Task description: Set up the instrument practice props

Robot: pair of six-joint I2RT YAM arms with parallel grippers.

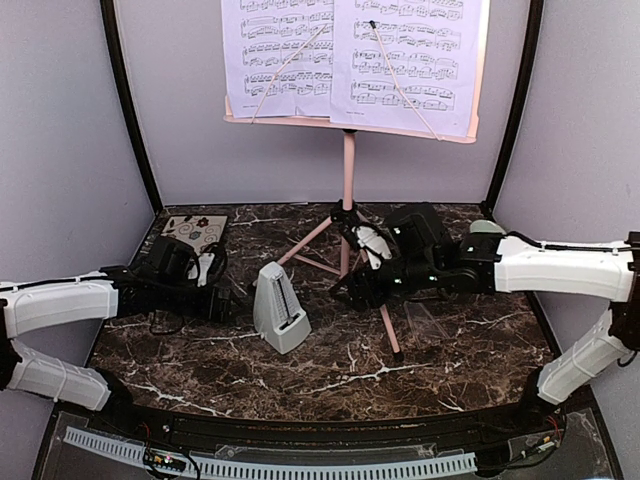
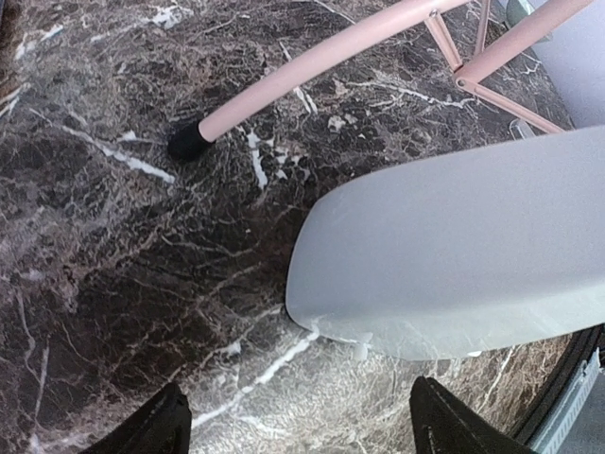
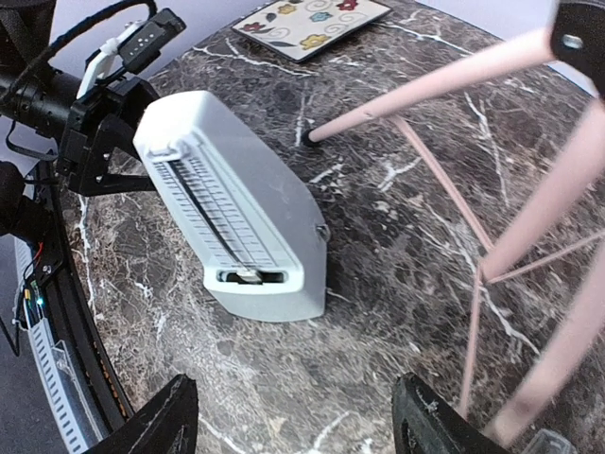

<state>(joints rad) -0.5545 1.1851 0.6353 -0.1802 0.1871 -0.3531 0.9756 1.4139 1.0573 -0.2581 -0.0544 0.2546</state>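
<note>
The light-grey metronome [image 1: 280, 312] stands on the marble surface [image 1: 330, 385] beside the pink music stand [image 1: 348, 170]. The left pincer [image 2: 297, 407] and right pincer [image 3: 295, 397] are both spread.

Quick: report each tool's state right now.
Left tool: open, holding nothing.
Right tool: open, holding nothing.
</note>
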